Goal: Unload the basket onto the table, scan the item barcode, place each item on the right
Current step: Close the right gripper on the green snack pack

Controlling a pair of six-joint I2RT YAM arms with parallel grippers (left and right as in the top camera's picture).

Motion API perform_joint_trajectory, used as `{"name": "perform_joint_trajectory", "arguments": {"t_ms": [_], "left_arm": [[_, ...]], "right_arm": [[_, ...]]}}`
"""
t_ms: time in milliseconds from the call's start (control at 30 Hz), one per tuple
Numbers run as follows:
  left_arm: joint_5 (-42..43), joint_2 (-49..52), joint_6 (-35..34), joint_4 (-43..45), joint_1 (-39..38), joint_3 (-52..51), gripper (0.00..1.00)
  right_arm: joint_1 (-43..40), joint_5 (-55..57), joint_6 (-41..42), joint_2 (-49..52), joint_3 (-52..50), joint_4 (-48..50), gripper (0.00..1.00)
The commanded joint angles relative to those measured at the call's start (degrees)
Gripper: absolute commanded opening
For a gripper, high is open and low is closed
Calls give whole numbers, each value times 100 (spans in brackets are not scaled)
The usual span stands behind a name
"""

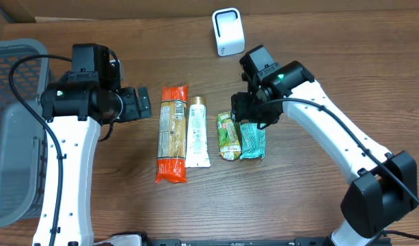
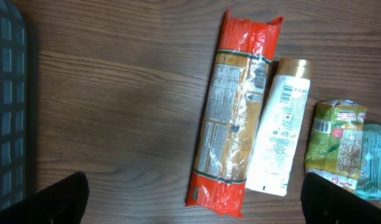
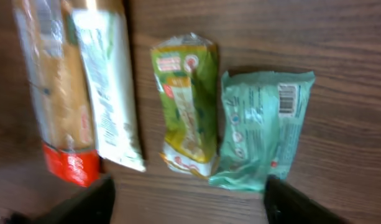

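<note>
Blur is smearing the pasta packet and white tube; the frame's top edge is cropping both.

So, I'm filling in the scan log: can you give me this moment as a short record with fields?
items: pasta packet, white tube, green packet, teal packet, lying side by side in a row
scanner: white, upright, beyond the row
basket: grey, far left
left fingers: open, empty, beside the pasta packet
right fingers: open, empty, above the green and teal packets
barcode: teal packet's faces up
</note>
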Motion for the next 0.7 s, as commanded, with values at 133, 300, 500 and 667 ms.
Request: {"name": "perform_joint_trajectory", "arguments": {"t_ms": [133, 300, 500, 667], "left_arm": [[-61, -26, -55, 9, -13, -44, 100], [-63, -26, -55, 9, -13, -44, 100], [-63, -26, -55, 9, -13, -44, 100], [-61, -26, -55, 9, -13, -44, 99]], "right_arm": [[26, 81, 74, -13, -553, -11, 89], [70, 79, 72, -13, -704, 59, 100], [256, -52, 74, -13, -1021, 402, 100], [446, -74, 79, -13, -1150, 638, 100]]}}
